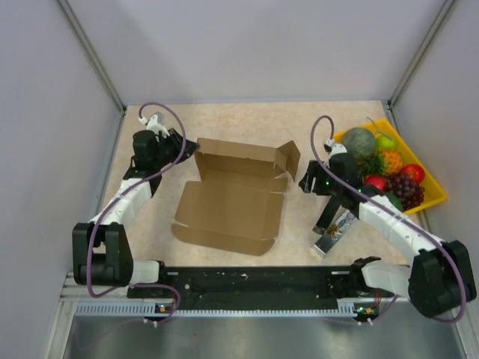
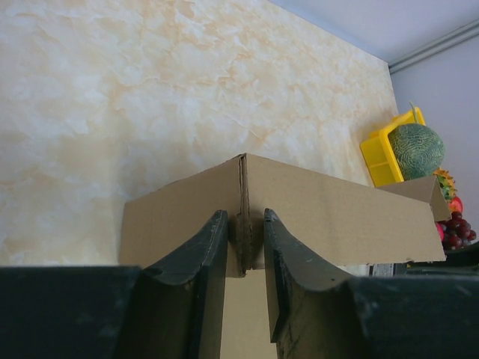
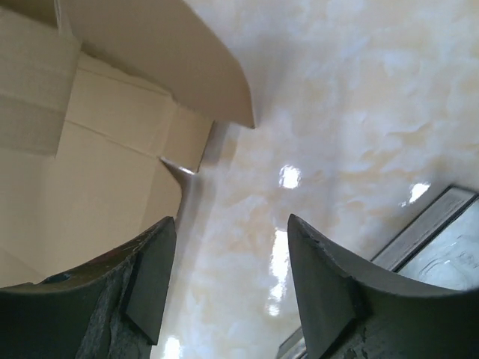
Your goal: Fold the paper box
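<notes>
One paper box [image 1: 236, 198], two grippers, and one yellow tray [image 1: 435, 196] of fruit are on the marbled table [image 1: 150, 224].

The tray sits at the far right. It holds one green melon [image 1: 359, 142], one green apple [image 1: 386, 141], one bumpy orange fruit [image 1: 391, 161], two red fruits, and one bunch of dark grapes [image 1: 404, 191]. One small shiny grey object [image 1: 334, 233] lies under the right arm, and what it is cannot be told.

The paper box lies in the middle of the table, between the two grippers. It is a single sheet of plain brown cardboard, only partly folded. Its far wall stands upright, and one side flap is raised at the far right corner. A shallow base sits in front of the wall. On the near side a wide panel lies flat, ending in a narrow creased strip.

The left gripper [image 1: 182, 147] is at the box's far left corner. In the left wrist view its fingers [image 2: 202, 262] are clenched on the upright cardboard corner seam.

The right gripper [image 1: 305, 182] is just right of the box, near the raised flap. Its fingers [image 3: 153, 277] are spread apart, with only bare table between them.
</notes>
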Available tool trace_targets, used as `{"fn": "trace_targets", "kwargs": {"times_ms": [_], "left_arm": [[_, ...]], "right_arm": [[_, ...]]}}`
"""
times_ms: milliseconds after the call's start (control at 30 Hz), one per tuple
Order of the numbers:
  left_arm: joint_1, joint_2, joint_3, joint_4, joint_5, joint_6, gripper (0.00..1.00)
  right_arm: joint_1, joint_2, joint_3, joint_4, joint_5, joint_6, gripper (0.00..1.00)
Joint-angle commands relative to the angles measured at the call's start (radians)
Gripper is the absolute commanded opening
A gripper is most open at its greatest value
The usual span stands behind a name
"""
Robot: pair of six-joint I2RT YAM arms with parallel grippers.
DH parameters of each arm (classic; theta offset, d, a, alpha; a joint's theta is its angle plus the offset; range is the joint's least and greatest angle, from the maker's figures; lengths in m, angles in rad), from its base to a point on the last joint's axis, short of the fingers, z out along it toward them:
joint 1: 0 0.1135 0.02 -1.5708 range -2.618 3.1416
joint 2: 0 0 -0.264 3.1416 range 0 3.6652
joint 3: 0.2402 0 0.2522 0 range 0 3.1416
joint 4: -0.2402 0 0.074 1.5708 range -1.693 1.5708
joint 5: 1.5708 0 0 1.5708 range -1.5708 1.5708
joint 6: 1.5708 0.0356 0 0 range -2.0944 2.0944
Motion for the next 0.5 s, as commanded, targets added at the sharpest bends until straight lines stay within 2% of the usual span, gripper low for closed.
{"fn": "trace_targets", "kwargs": {"times_ms": [0,67,167,333,467], "left_arm": [[-0.008,-0.008,-0.019,-0.039,0.015,0.003,0.27],[-0.008,-0.013,-0.019,-0.04,0.014,0.003,0.27],[-0.008,-0.015,-0.016,-0.045,0.017,0.002,0.27],[-0.008,-0.019,-0.016,-0.06,0.014,0.009,0.27],[-0.008,-0.021,-0.022,-0.057,0.025,0.005,0.26]], "right_arm": [[0.035,-0.177,-0.226,0.26,-0.072,0.285,0.62],[0.068,-0.192,-0.305,0.475,-0.074,0.425,0.63],[0.073,-0.127,-0.379,0.624,-0.044,0.526,0.63],[0.072,0.097,-0.339,0.748,-0.057,0.553,0.61],[0.069,0.2,-0.313,0.828,-0.047,0.519,0.55]]}}
